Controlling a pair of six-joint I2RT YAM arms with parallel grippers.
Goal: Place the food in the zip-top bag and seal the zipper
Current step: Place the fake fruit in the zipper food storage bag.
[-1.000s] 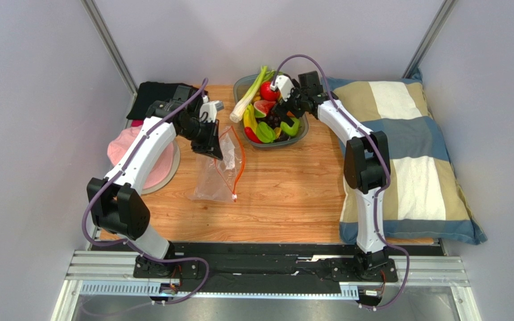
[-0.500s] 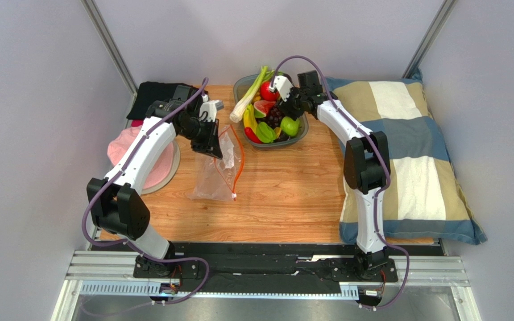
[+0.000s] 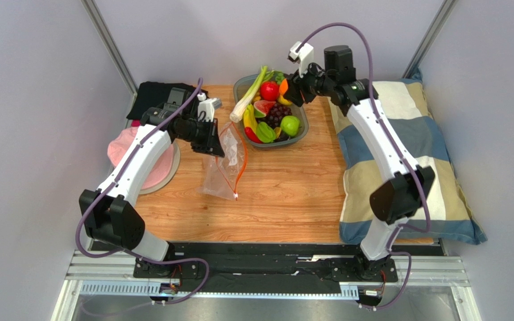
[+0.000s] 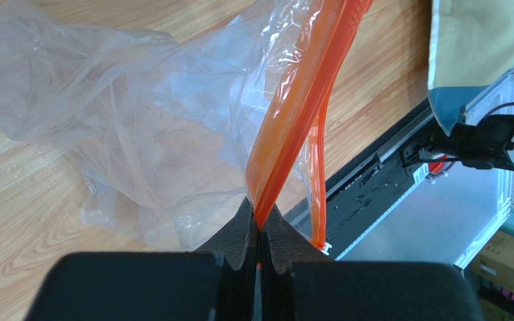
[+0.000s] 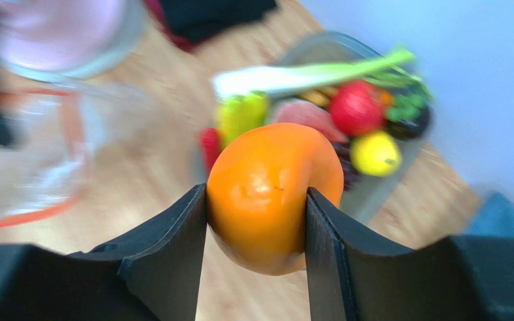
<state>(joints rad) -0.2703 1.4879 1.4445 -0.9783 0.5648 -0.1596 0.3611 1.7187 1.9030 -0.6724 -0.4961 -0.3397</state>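
Above the tray (image 3: 304, 132), the right gripper (image 5: 256, 221) clamps the orange (image 5: 273, 180); the left gripper (image 4: 258, 234) pinches the zipper (image 4: 292, 127). The bag (image 4: 139, 127) looks empty and open: nothing packed yet.

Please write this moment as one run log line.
left gripper: shut on zipper, zip-top bag edge held up | right gripper: shut on orange, in air near grey tray | zip-top bag: empty | zipper: open

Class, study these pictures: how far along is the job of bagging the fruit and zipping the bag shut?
Done: the left pincer pinches the zipper of the bag, mouth open; the bag looks empty. In hand: the right pincer grips the orange, raised near the tray. Left: drop it in, bag the other fruit lying in the tray, then seal the zipper.
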